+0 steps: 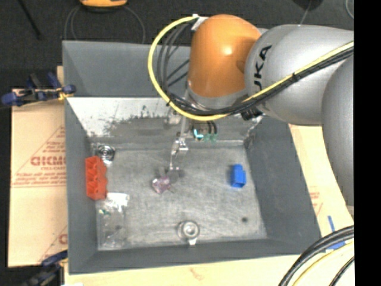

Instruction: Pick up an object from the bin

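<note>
Hanging low over the middle of the grey bin (pixel 278 186), the end effector (pixel 175 167) is just up and right of a small pale-purple piece (pixel 161 185) lying on the floor. Whether it is wide or narrow I cannot tell. It looks off-centre, so closing from here could clip an edge and push the piece across the smooth metal. The blue block (pixel 237 176) and orange block (pixel 95 177) lie well apart.

Open bin floor (pixel 202 206) lies between the purple piece (pixel 161 185) and blue block (pixel 237 176).
</note>
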`<move>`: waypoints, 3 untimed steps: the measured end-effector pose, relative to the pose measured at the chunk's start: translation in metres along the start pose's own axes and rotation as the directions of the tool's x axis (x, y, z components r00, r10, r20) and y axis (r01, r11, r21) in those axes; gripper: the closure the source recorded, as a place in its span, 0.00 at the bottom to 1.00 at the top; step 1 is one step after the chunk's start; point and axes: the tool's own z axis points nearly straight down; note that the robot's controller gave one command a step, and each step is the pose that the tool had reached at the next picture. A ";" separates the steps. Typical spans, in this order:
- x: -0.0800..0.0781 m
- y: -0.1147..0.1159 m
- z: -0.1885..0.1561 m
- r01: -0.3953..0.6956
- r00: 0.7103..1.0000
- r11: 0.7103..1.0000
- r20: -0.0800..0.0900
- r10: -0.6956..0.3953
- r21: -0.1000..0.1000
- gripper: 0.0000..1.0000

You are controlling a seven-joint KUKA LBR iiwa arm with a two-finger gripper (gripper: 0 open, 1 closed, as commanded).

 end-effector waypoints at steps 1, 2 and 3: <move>0.059 -0.033 0.140 0.310 0.951 0.951 0.017 -0.310 0.005 0.00; 0.058 -0.032 0.138 0.307 0.952 0.952 0.019 -0.307 0.004 1.00; 0.071 -0.028 -0.058 0.309 0.951 0.951 0.015 -0.309 0.006 1.00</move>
